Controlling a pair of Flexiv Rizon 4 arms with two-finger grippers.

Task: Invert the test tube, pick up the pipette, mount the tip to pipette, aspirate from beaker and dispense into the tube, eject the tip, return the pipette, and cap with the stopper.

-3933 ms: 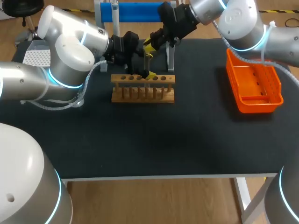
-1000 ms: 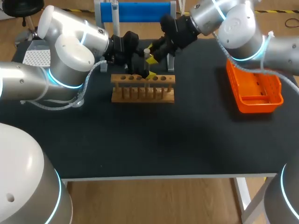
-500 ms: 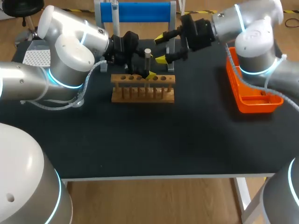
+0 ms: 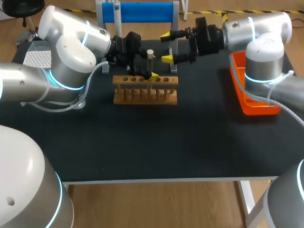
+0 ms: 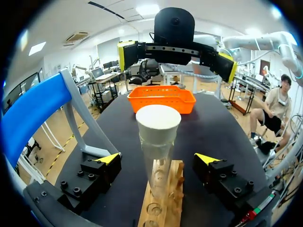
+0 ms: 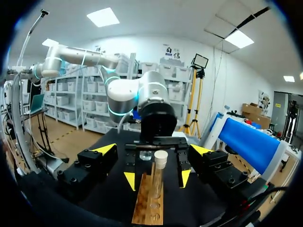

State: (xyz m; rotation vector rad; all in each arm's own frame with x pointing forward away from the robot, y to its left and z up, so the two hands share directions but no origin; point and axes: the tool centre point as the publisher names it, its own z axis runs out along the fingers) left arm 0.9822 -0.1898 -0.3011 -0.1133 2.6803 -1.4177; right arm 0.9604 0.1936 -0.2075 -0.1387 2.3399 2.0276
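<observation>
Arrangement of two arms at the dark table (image 4: 156,142). At left, the left arm (image 4: 71,47) is brought in over the table's far corner, and its tool (image 5: 157,159) is positioned at the wooden rack (image 4: 145,90). The fingers of this tool are spread wide, one on each side of the test tube (image 4: 150,66). A gap is visible on both sides in the left wrist view, so nothing is gripped. The test tube is stood upright in a hole near the middle of the rack and is closed on top by a pale stopper (image 5: 158,124). Behind the rack, a blue stand (image 4: 142,10) is placed at the table's far edge. To the right of the tube, the right tool (image 4: 166,47) is held above the table and pointed toward the tube. Its fingers are wide apart, empty, and not touching the stopper. At far right, an orange basket (image 4: 261,107) is set beneath the right arm (image 4: 259,33).
</observation>
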